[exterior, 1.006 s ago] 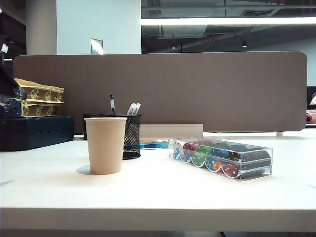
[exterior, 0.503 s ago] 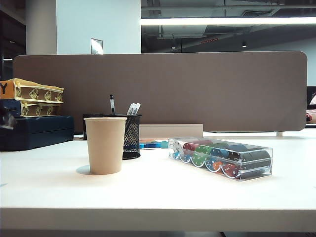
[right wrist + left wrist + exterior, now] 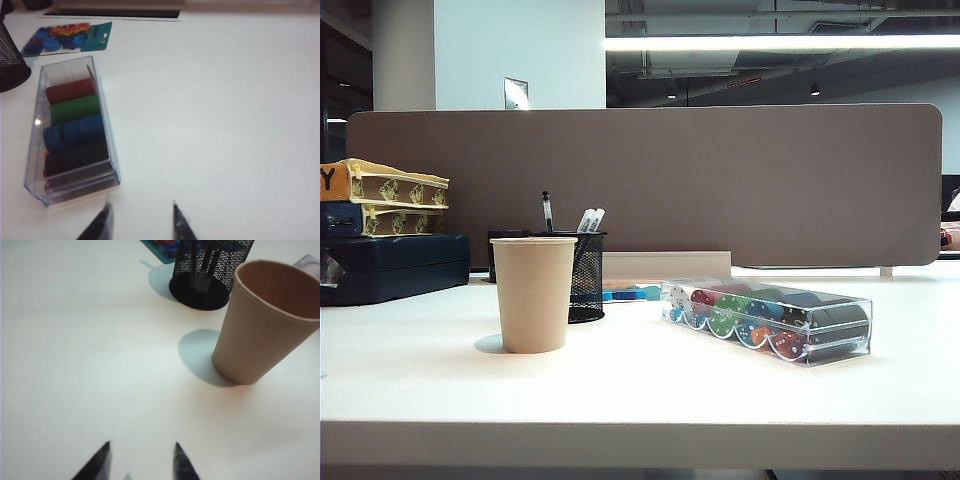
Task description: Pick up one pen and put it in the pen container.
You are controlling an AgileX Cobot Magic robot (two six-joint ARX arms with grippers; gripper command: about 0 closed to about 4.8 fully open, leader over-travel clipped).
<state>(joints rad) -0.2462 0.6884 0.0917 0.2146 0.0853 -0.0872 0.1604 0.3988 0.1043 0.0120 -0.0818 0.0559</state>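
Both grippers, left gripper (image 3: 140, 462) and right gripper (image 3: 141, 221), hover empty with jaws apart over the bench (image 3: 640, 390); the pen (image 3: 547, 211) already stands in the pen container (image 3: 586, 277), so any careless sweep could topple the paper cup (image 3: 533, 293) just beside it.

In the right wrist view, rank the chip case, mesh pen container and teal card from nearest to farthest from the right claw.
From the open right claw:
1. Chip case, just ahead, to one side.
2. Pen container, past the case's far end, at the frame edge.
3. Teal card, farthest, near the divider.
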